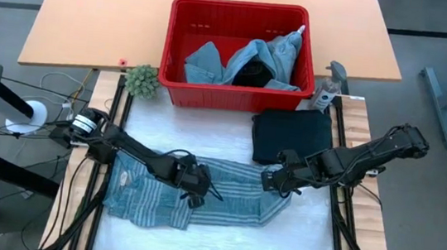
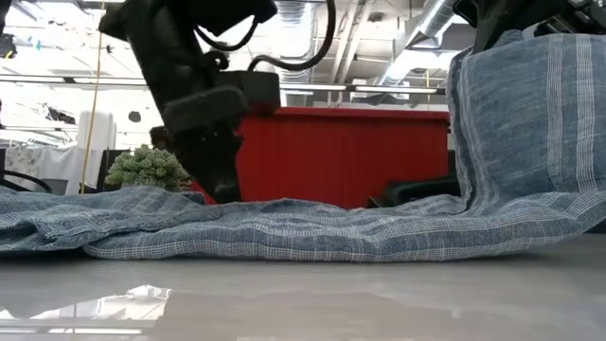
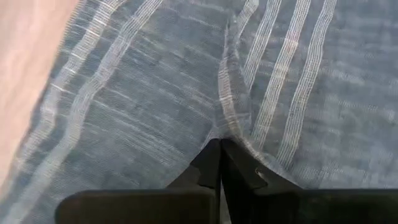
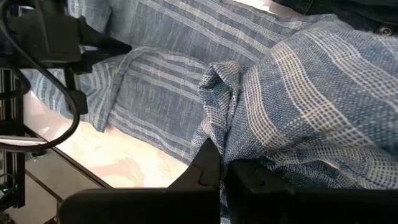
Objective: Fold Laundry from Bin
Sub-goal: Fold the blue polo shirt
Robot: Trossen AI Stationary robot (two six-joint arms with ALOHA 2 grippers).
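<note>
Right gripper (image 1: 271, 182) clenched on the striped cloth's (image 1: 233, 194) lifted right end, left gripper (image 1: 196, 195) pinching its middle; cloth's long axis runs left-right across the counter (image 1: 294, 241).

This is looking like a robot lab or a workshop hall, not a home. In the low view, bare silver ducts (image 2: 431, 24) and pipes are running under an open ceiling with strip lights. In the high view, a metal frame (image 1: 339, 212) is surrounding the white tabletop (image 1: 219, 241), loose cables (image 1: 52, 90) are lying on the grey floor, and a wooden desk (image 1: 102, 12) is standing behind. Two dark robot arms are working over the tabletop.
</note>
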